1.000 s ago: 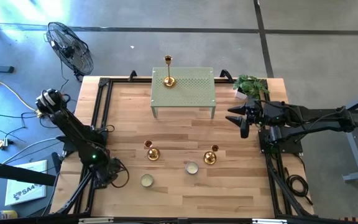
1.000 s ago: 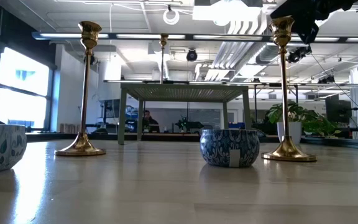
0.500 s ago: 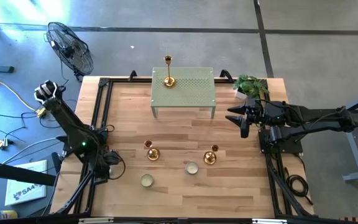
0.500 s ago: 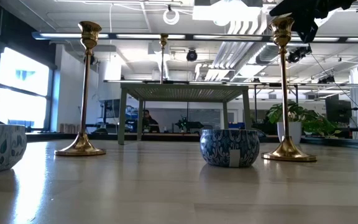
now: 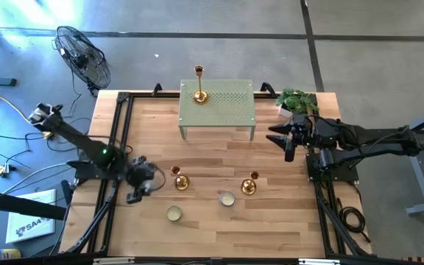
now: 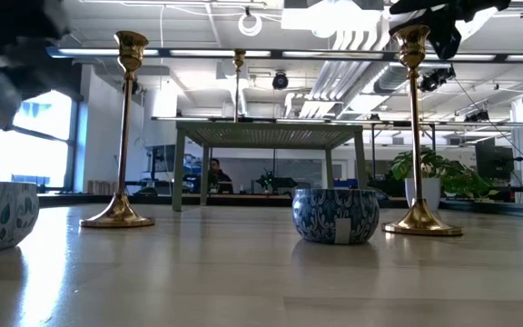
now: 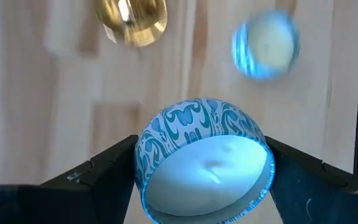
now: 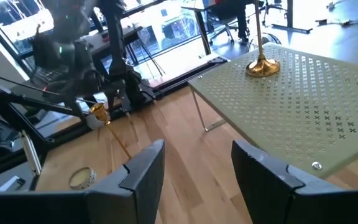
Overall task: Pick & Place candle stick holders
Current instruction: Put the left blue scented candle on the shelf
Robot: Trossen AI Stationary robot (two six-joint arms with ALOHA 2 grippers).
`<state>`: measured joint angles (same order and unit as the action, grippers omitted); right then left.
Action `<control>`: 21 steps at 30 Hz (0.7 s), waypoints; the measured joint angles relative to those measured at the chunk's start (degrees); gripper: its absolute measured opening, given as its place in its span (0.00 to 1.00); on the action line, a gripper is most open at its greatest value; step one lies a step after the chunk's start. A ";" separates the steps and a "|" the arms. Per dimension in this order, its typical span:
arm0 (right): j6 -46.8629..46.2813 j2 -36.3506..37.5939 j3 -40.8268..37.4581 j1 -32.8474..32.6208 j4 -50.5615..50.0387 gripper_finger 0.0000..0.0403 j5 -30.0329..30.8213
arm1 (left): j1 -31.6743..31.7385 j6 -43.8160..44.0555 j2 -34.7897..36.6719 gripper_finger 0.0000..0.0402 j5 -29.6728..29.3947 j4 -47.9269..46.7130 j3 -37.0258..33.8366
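Two gold candle stick holders (image 5: 180, 182) (image 5: 249, 186) stand upright on their round bases on the wooden table; the low view shows them tall (image 6: 125, 127) (image 6: 416, 127). Another candle stick holder (image 5: 199, 94) stands on the green perforated stand (image 5: 227, 110) at the far side. My left gripper (image 5: 137, 188) hovers above the table, left of the left holder, holding a candle bowl. In its wrist view the blue patterned candle bowl (image 7: 204, 162) shows between the fingers, held up off the table. My right gripper (image 5: 285, 140) waits open in the air at the right side.
Two blue patterned candle bowls (image 5: 174, 213) (image 5: 227, 199) sit on the table near the front, close to the two holders. A potted plant (image 5: 297, 99) stands at the far right corner. A fan (image 5: 83, 59) stands on the floor beyond the far left corner.
My left gripper has risen from beside the front candle bowl and swung toward the far edge and the left candle stick holder, tipping less steeply downward. The bowl between its fingers has come up with it. The holders have not moved.
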<state>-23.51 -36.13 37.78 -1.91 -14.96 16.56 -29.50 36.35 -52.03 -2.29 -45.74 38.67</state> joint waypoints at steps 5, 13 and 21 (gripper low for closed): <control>-1.76 -2.37 0.00 -0.01 0.97 0.45 1.20 | 9.41 -11.61 0.00 0.74 2.64 -10.63 8.46; -0.21 -7.72 0.00 0.00 4.70 0.45 3.07 | 21.55 -27.64 -0.51 0.74 2.18 -28.23 26.20; 1.03 -11.25 0.00 0.00 15.59 0.45 1.32 | 35.80 -45.36 -8.07 0.74 1.23 -34.38 42.14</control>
<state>-22.48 -47.37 37.78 -1.91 0.63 17.87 6.30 -9.01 -60.10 -1.06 -80.12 80.80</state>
